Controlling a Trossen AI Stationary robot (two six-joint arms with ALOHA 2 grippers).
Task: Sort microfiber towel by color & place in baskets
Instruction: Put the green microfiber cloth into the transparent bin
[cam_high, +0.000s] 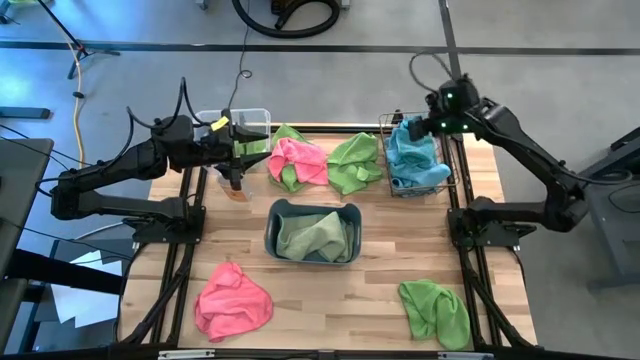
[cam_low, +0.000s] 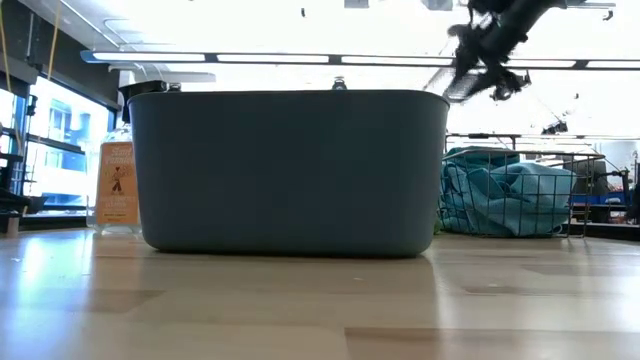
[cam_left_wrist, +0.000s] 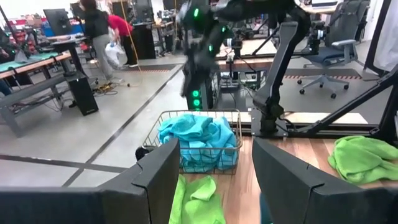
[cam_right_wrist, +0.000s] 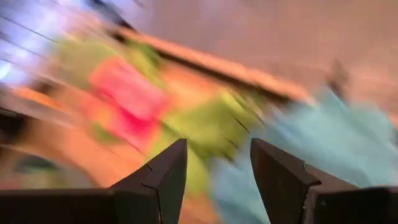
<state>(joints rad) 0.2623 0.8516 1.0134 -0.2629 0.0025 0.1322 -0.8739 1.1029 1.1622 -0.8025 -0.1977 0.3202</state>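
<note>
My left gripper (cam_high: 250, 150) (cam_left_wrist: 214, 146) is open and empty beside the clear plastic bin (cam_high: 238, 124), pointing toward the table's right. My right gripper (cam_high: 410, 128) (cam_right_wrist: 217, 146) is open and empty above the far left corner of the dark wire-mesh basket (cam_high: 415, 165), which holds blue towels (cam_left_wrist: 199, 134). The grey-blue tub (cam_high: 313, 232) (cam_low: 290, 170) in the middle holds a green towel (cam_high: 315, 236). A pink towel (cam_high: 300, 160) lies partly on a green one (cam_high: 285, 178), and another green towel (cam_high: 355, 162) lies next to the basket. A second pink towel (cam_high: 233, 300) and a green one (cam_high: 437, 312) lie near the near edge.
An orange-labelled spray bottle (cam_high: 235, 185) (cam_low: 118, 180) stands just under my left arm, near the clear bin. Bare wood shows between the tub and the two near towels. People and desks show in the room beyond the table in the left wrist view.
</note>
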